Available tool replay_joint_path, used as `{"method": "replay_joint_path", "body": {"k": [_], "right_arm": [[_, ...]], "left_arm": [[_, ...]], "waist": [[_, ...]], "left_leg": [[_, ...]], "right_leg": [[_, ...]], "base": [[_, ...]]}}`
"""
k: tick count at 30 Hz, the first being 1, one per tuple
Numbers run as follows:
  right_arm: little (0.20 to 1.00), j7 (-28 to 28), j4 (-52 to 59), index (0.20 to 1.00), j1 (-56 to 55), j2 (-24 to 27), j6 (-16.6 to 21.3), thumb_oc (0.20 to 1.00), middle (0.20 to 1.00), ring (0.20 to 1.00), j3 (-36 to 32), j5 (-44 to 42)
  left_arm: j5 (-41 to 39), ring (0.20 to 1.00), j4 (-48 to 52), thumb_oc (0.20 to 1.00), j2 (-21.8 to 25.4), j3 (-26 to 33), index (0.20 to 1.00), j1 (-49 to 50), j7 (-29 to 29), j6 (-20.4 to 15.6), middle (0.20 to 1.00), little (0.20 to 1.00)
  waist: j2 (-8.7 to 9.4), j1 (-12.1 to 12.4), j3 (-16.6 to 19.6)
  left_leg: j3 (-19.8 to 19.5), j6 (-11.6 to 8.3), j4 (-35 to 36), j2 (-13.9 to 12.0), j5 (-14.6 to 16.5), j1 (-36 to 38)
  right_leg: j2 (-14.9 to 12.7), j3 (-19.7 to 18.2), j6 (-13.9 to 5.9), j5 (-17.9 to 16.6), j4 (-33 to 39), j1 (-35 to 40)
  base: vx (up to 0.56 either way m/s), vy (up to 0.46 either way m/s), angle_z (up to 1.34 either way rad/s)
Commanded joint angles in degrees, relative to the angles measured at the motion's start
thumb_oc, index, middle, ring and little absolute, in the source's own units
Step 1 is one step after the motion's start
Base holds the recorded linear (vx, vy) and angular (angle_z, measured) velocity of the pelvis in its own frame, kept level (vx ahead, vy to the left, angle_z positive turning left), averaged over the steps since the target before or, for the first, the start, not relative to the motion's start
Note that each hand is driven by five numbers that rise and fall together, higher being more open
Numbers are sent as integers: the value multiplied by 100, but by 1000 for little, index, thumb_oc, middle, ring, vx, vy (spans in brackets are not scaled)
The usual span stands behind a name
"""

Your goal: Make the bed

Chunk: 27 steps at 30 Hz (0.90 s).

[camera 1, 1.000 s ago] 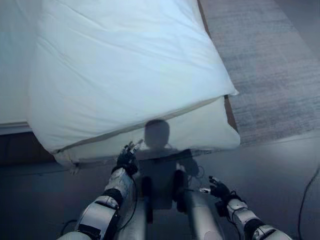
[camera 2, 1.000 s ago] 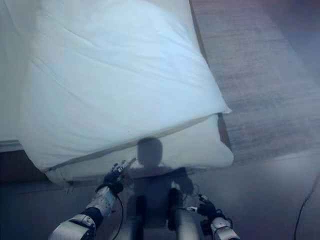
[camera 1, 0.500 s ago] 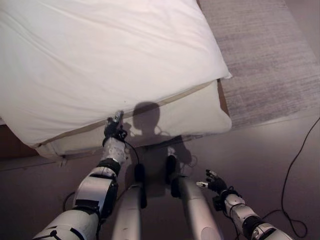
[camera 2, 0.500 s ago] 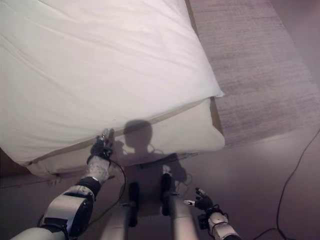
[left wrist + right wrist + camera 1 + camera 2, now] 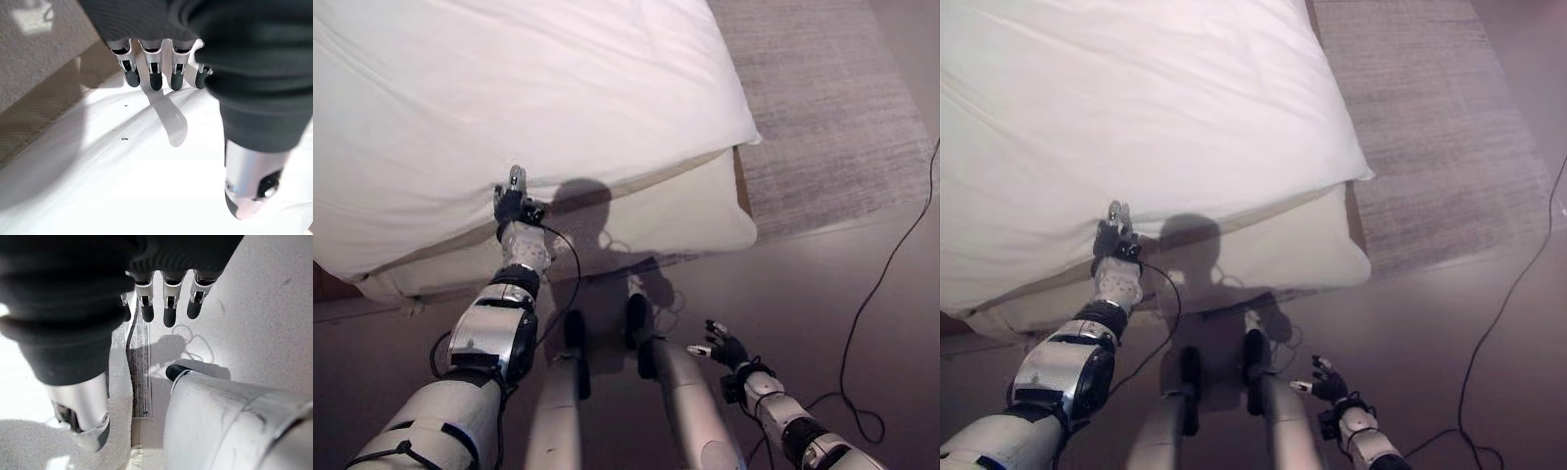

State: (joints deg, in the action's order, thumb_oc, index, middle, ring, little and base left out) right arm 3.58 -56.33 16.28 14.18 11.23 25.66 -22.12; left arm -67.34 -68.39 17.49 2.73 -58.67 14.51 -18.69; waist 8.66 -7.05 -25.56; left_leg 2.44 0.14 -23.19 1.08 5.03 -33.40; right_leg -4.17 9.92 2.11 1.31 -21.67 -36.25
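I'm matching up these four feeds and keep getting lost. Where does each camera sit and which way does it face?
Left eye view: head, looking down at the duvet, rug, left hand and right hand.
Right eye view: head, same scene a little to the side.
Left wrist view: looks along open fingers over the duvet edge.
Right wrist view: looks along open fingers down at the floor.
Both eye views share the bed's foot.

Smooth grey-brown floor (image 5: 862, 235), grey woven rug (image 5: 822, 108) alongside, at upper right.

One white duvet (image 5: 529, 98), one mattress (image 5: 675, 220), one grey rug (image 5: 822, 108), two hands: left hand (image 5: 512, 201), right hand (image 5: 722, 347).
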Motion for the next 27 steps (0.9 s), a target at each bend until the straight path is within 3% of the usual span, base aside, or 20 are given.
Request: {"method": "replay_joint_path", "body": {"k": [1, 6, 10, 17, 18, 19, 20, 21, 27], "right_arm": [[1000, 89, 186, 1000, -271, 135, 180, 1000, 1000, 1000, 148, -202], [1000, 92, 242, 1000, -322, 140, 194, 1000, 1000, 1000, 151, -194], [1000, 135, 364, 1000, -349, 174, 175, 1000, 1000, 1000, 152, -158], [1000, 170, 422, 1000, -290, 211, 158, 1000, 1000, 1000, 170, -142], [1000, 170, 428, 1000, -287, 220, 157, 1000, 1000, 1000, 174, -140], [1000, 176, 410, 1000, -269, 238, 153, 1000, 1000, 1000, 189, -127], [1000, 176, 408, 1000, -261, 237, 154, 1000, 1000, 1000, 191, -127], [1000, 176, 407, 1000, -252, 245, 154, 1000, 1000, 1000, 190, -127], [1000, 187, 480, 1000, -189, 283, 163, 1000, 1000, 1000, 227, -131]], "left_arm": [[-128, 1000, 150, 1000, 165, -136, 1000, -443, 61, -448, 1000, 1000], [-96, 1000, 381, 1000, 35, -205, 1000, -384, 97, -484, 1000, 1000], [-212, 1000, 931, 1000, -394, -279, 1000, -122, 179, -635, 1000, 1000], [-288, 1000, 900, 1000, -430, -316, 1000, -137, 249, -602, 1000, 1000], [-273, 790, 843, 790, -388, -328, 790, -162, 249, -572, 790, 790], [-258, 354, 756, 354, -347, -333, 354, -207, 292, -541, 354, 354], [-260, 247, 742, 247, -339, -329, 247, -223, 288, -537, 247, 247], [-245, 200, 705, 200, -321, -341, 200, -262, 287, -519, 200, 200], [-184, 200, 424, 200, -252, -397, 200, -507, 287, -390, 200, 200]], "waist": [[-80, 48, 332], [-74, 72, 288], [-120, 148, 219], [-128, 184, 103], [-126, 182, 85], [-129, 175, 80], [-128, 174, 74], [-131, 168, 63], [-119, 137, 46]], "left_leg": [[-76, -335, -40, -135, -98, -322], [-68, -334, -44, -130, -98, -311], [-96, -320, -43, -105, -108, -301], [-100, -319, 6, -100, -142, -261], [-100, -318, 6, -101, -143, -254], [-91, -312, 3, -109, -145, -253], [-90, -311, 2, -109, -144, -254], [-81, -310, 1, -113, -146, -257], [-46, -299, -26, -123, -150, -290]], "right_leg": [[-495, -197, -953, -300, -70, -192], [-496, -202, -949, -309, -51, -162], [-502, -200, -942, -288, -50, -134], [-507, -172, -942, -321, -1, -76], [-506, -172, -941, -323, -2, -72], [-503, -175, -945, -328, -8, -74], [-502, -176, -945, -328, -9, -75], [-504, -175, -944, -330, -10, -74], [-517, -205, -967, -354, -18, -111]], "base": [[0, 0, 0], [0, 0, 0], [0, 0, 0], [0, 0, 0], [0, 0, 0], [0, 0, 0], [0, 0, 0], [0, 0, 0], [0, 0, 0]]}}
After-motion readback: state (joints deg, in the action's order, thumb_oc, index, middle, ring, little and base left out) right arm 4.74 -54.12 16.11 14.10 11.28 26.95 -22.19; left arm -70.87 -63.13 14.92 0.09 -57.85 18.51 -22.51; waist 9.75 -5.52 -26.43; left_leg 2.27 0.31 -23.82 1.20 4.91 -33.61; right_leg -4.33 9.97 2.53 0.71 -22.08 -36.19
